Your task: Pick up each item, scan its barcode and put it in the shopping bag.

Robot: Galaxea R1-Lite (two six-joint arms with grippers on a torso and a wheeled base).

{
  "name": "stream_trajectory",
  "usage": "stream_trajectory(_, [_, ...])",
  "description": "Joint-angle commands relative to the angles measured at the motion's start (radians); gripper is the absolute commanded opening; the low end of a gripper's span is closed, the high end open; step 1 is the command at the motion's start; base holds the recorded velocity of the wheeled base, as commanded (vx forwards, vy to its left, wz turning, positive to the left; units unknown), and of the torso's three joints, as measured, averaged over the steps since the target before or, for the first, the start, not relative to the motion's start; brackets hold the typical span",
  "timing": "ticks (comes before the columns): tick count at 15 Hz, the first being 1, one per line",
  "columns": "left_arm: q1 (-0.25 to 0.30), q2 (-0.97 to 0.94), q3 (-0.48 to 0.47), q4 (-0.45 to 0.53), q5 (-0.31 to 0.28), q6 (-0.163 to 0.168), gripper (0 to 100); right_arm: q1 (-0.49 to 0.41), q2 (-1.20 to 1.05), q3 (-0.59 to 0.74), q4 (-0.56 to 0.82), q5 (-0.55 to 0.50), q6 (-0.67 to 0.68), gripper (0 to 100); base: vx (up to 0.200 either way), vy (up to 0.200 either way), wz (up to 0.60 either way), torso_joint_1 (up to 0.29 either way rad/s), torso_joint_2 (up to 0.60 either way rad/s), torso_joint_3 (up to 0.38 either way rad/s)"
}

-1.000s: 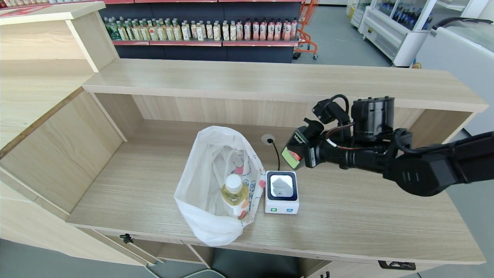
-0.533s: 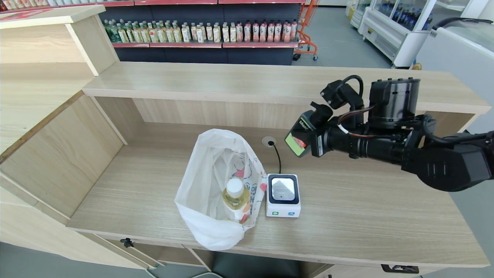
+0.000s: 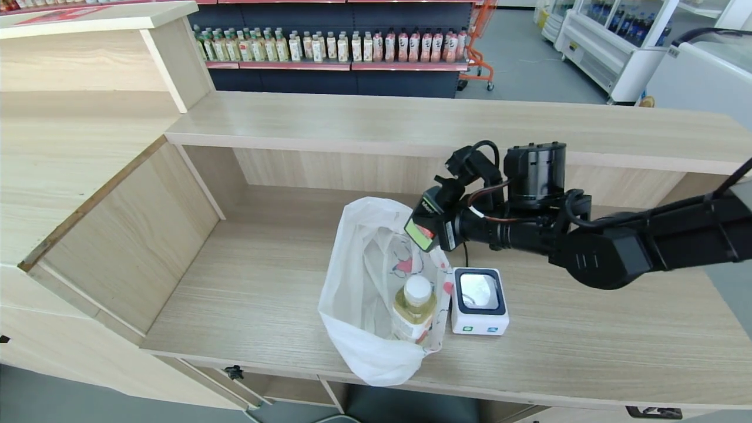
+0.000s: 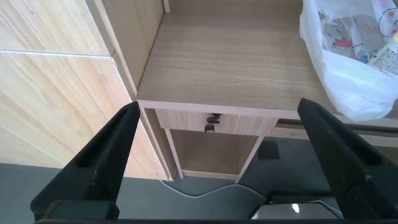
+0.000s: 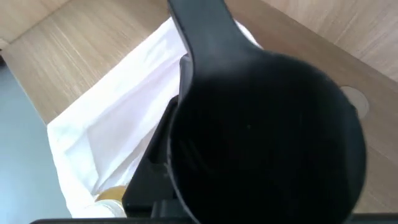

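We're seeing the bench [image 3: 264,282] carrying the open shopping bag [image 3: 352,282]. The right gripper [image 3: 437,220] fingers are clenching a dark container [image 3: 420,235] over the bag's far rim. The left gripper [image 4: 219,106] fingers are hanging released by the bench's front edge. The scanner [image 3: 479,294] is sitting just beside the bag, and the bottle [image 3: 414,302] is standing inside.

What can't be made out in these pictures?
Right wrist view: the dark, green-labelled container in the right gripper blocks most of the white plastic shopping bag.
Head view: the bag's wall veils the lower half of the white-capped bottle of yellow drink.
Barcodes: too small to find.
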Motion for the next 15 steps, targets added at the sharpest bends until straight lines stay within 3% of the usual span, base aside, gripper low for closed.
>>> stream_trajectory(1, [0.000,0.000,0.000,0.001,-0.001,0.005,100,0.002,0.109,-0.051,-0.006,0.030,-0.021,0,0.000,0.000,0.00,0.000,0.00,0.000])
stream_trajectory(5, [0.000,0.000,0.000,0.001,0.001,0.002,100,-0.016,0.238,-0.083,-0.098,0.110,-0.081,0,0.000,0.000,0.00,0.000,0.00,0.000])
stream_trajectory(15, [0.000,0.000,0.000,0.001,0.001,0.004,100,-0.027,0.396,-0.198,-0.144,0.124,-0.111,0,0.000,0.000,0.00,0.000,0.00,0.000])
